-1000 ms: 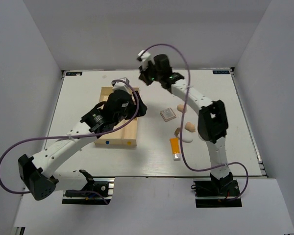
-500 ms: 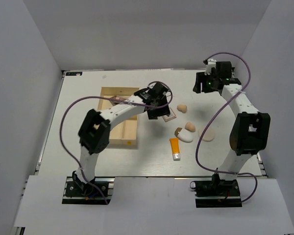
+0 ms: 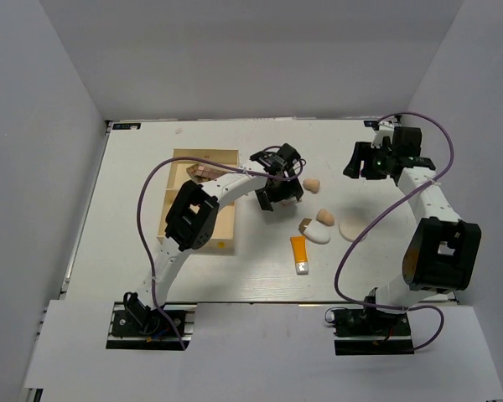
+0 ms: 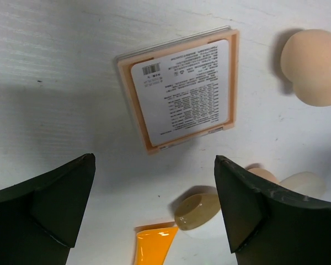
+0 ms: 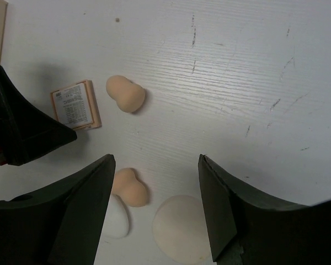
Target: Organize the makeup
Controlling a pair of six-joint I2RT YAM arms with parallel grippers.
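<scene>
My left gripper [image 4: 154, 160] hangs open just above the table, its jaws wide on either side of the space below the square compact [image 4: 179, 91], which lies label-up. Near it lie a tan sponge [image 4: 313, 66], a second sponge [image 4: 262, 174], a white oval piece [image 4: 303, 182], a brown cap [image 4: 197, 211] and the orange tube [image 4: 154, 245]. My right gripper [image 5: 155, 157] is open and empty, high above the round puff [image 5: 182, 229] and the sponges [image 5: 131, 187]. From above, the left gripper [image 3: 281, 197] covers the compact. A palette [image 3: 203, 172] lies in the wooden box [image 3: 184, 239].
The wooden divided box stands left of centre, beside the left arm's forearm. The right gripper [image 3: 355, 165] hovers at the back right, off to the right of the cosmetics. The left gripper's dark body [image 5: 22, 127] shows at the left of the right wrist view.
The left arm swung from the wooden box to the compact and opened wide. The right arm swung from the back centre to the right side and opened.
</scene>
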